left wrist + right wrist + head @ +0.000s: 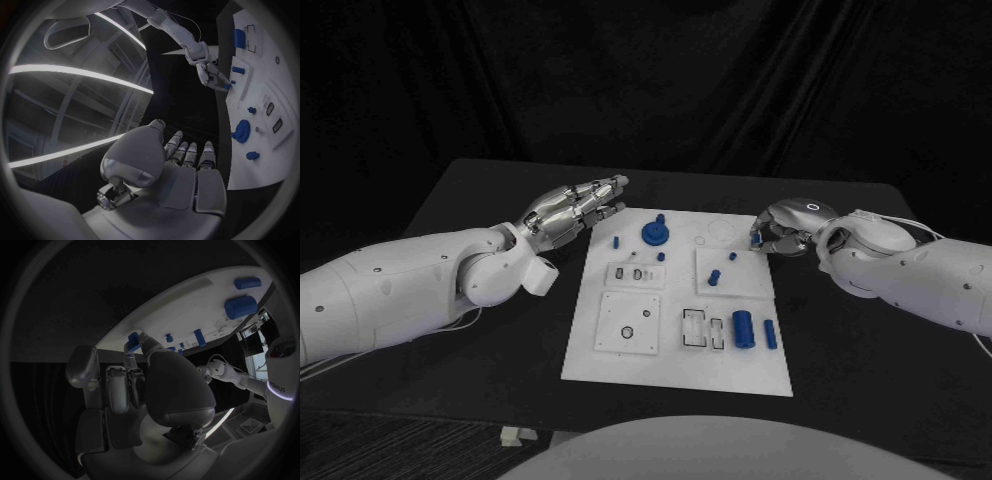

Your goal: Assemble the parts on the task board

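Note:
The white task board [678, 360] lies in the middle of the black table. My right hand [785, 226] is at the board's far right edge and pinches a small blue part [756, 242] in its fingertips just above the board; the part [133, 338] also sits by that hand's fingertips [145, 343] in the right wrist view, and the left wrist view has the hand [209, 69] too. My left hand [573, 211] hovers off the board's far left corner, fingers [187, 150] straight and holding nothing. A round blue knob part [655, 233] stands near the far edge.
Small blue pegs [616, 241] [714, 277] stand on the board. A thick blue cylinder [743, 325] and a slim one [770, 334] lie near the right edge beside narrow slots [704, 328]. A square inset with a hole [629, 322] is at the near left.

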Controlling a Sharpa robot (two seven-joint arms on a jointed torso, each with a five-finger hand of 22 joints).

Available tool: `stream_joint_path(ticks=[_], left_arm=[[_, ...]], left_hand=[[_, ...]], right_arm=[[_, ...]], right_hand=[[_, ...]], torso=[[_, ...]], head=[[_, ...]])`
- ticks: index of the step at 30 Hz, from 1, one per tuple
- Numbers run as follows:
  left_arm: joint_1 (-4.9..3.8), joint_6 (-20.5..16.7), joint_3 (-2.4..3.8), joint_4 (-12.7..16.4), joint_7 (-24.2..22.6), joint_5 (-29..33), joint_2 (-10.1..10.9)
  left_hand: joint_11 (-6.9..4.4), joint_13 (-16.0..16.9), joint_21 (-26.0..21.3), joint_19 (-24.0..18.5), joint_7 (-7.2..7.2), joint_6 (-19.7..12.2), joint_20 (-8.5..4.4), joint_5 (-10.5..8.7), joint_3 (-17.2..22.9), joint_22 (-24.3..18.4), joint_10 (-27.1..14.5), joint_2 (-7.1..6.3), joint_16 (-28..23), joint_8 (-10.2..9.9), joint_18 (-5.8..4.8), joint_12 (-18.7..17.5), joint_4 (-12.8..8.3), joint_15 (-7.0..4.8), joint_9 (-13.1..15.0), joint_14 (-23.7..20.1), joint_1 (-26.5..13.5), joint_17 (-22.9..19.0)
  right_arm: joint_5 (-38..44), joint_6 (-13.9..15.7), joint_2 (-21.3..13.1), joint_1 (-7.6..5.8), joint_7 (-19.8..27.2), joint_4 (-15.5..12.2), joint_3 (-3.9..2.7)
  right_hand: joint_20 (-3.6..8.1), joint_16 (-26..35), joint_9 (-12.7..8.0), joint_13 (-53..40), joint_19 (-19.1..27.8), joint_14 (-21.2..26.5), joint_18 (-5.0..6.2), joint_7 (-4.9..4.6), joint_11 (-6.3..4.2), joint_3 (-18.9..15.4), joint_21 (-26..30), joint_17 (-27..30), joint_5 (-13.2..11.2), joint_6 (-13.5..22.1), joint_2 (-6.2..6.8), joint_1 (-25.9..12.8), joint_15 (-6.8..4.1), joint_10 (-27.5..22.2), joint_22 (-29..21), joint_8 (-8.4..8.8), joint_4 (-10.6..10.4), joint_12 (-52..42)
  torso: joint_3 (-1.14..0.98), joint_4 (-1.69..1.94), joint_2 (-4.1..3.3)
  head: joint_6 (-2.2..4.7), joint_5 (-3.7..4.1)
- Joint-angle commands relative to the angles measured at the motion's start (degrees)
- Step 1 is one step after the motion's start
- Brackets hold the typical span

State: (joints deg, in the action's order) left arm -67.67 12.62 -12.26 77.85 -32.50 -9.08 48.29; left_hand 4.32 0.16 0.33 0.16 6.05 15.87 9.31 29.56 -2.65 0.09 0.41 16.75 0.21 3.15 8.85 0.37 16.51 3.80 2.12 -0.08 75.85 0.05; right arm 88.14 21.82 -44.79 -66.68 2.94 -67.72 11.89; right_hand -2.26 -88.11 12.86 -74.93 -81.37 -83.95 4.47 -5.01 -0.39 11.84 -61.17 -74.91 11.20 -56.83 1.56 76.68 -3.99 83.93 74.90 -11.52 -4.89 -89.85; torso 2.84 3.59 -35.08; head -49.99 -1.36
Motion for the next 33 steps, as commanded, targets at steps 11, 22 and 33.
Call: stream_joint_path(ticks=[11,22,33], left_arm=[[0.08,0.1,0.06,0.0,-0.4,0.1,-0.3],[0.08,0.2,0.06,-0.3,-0.6,0.1,-0.9],[0.08,0.0,0.06,-0.2,-0.6,0.1,-1.1]], left_hand=[[0.38,0.1,-0.3,-0.2,0.21,0.0,0.41,0.18,0.3,-0.1,0.1,-0.07,-0.2,0.4,0.78,-0.2,0.0,0.33,0.1,0.1,0.0,-0.1],[0.38,0.1,-0.3,-0.2,0.21,0.0,0.41,0.18,0.3,-0.1,0.1,-0.07,-0.2,0.4,0.78,-0.2,0.0,0.33,0.1,0.1,0.0,-0.1],[0.38,0.1,-0.3,-0.2,0.21,0.0,0.41,0.18,0.3,-0.1,0.1,-0.07,-0.2,0.4,0.78,-0.2,0.0,0.33,0.1,0.1,0.0,-0.1]], right_arm=[[0.2,-0.8,-3.5,-7.43,-4.7,-14.8,-0.01],[0.2,-2.4,2.4,-6.62,-4.3,-17.4,0.0],[2.0,-1.8,11.0,-3.06,-5.7,-12.3,0.0]], right_hand=[[-0.64,0.3,0.8,-15.1,0.1,-5.4,0.79,-0.02,1.03,-0.3,0.4,-12.6,-0.7,-1.7,-0.07,0.6,0.81,6.1,8.0,-0.49,0.1,-0.1],[-0.72,0.4,1.0,-15.1,0.1,-5.4,0.85,0.01,1.0,-0.4,0.6,-12.5,-0.1,-2.0,0.11,1.1,0.8,6.1,7.9,-0.37,0.5,-0.1],[-0.76,0.9,1.1,-15.1,0.1,-5.2,0.97,-0.07,1.05,-0.8,1.2,-11.8,0.7,-2.0,0.58,0.7,0.82,6.1,7.8,-0.05,0.4,-0.1]], torso=[[0.15,0.07,0.18],[0.16,0.12,0.13],[-0.01,-0.18,-0.06]], head=[[-0.01,0.19],[-0.01,0.45],[-0.01,0.08]])
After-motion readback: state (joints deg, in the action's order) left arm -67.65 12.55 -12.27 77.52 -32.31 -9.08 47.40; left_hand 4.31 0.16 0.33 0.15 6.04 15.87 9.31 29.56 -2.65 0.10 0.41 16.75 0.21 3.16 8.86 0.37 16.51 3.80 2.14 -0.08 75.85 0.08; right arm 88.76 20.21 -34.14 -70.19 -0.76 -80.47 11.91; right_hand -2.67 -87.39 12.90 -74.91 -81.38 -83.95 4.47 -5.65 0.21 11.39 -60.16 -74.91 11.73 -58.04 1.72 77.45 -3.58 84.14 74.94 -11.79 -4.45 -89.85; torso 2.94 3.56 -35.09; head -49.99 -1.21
